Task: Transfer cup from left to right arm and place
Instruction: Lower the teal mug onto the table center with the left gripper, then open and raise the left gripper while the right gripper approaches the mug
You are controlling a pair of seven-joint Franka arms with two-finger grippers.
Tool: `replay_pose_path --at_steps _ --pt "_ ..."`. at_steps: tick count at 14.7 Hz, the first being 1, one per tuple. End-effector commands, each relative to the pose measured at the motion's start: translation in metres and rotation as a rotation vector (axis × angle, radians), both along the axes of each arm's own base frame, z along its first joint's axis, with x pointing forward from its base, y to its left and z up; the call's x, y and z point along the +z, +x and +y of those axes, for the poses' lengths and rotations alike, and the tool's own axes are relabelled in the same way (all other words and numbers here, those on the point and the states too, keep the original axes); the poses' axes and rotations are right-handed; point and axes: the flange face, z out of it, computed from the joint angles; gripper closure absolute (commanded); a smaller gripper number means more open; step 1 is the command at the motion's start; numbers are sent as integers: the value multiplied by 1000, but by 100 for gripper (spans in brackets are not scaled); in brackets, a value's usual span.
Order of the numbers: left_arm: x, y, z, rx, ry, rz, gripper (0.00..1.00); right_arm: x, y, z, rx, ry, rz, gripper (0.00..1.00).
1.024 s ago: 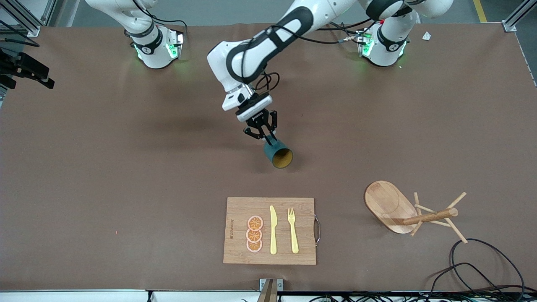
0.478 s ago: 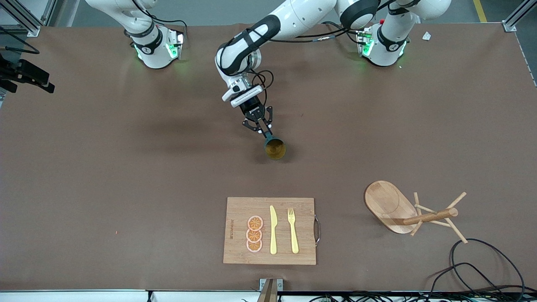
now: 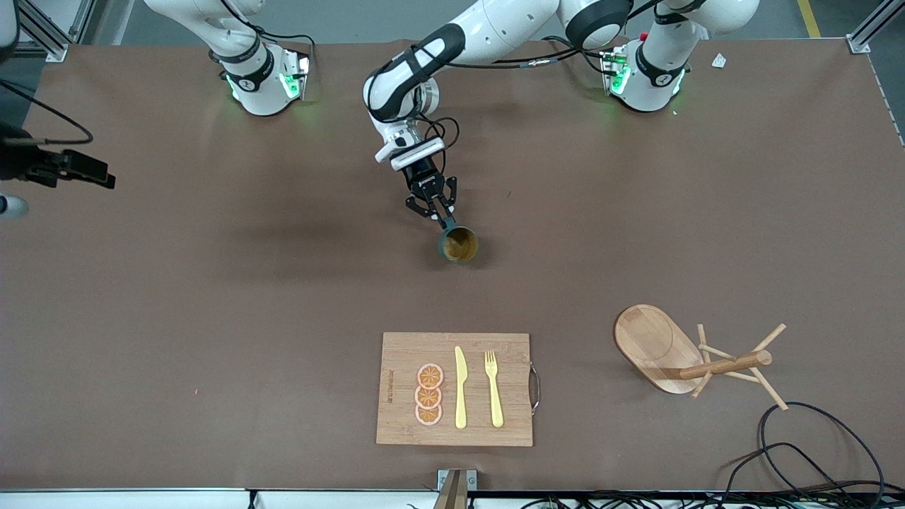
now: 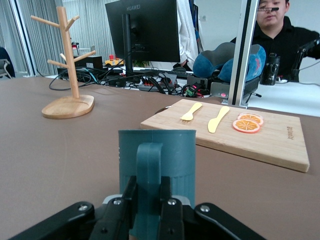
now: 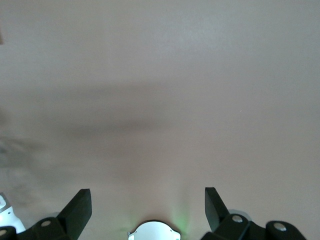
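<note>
Both arms: glossy white shells with black joint bands; round bases along the top of the frame lit green. Black cables loop beside the left arm's wrist. Left tool [image 3: 440, 215]: black linkage fingers under a white flange, silver screws on its knuckles. Right tool [image 5: 148, 202]: black, wedge-shaped fingers [image 5: 80, 207], silver screws likewise.

The cup [image 3: 459, 245] looks matt teal ceramic, ridged near its base. The cutting board [image 3: 454, 389] and peg rack [image 3: 679, 355] are smooth pale wood; the table [image 3: 212, 318] a matt brown covering.
</note>
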Motion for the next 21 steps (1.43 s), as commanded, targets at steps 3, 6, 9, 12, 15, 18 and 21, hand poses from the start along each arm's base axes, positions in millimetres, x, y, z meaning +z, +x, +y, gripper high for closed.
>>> replay_pose_path --at_steps 3,6,9,12,15,18,21 --pt "-21 -16 7 -5 -4 -35 62 -9 14 -7 4 -31 5 0" --pt "-9 -33 -3 -22 -18 -25 32 -13 14 -6 -1 -29 8 0" --pt "30 -54 -20 2 -85 23 0 -27 16 9 14 -21 17 0" --pt "90 -79 -42 32 -201 102 0 -55 18 22 -34 31 13 0" --pt "146 -98 -50 74 -288 185 0 -80 19 61 -62 33 12 0" --pt "222 -91 -41 138 -346 292 0 -118 17 108 -119 44 -16 0" --pt "303 -64 -18 170 -364 428 0 -147 13 146 -145 65 -45 0"
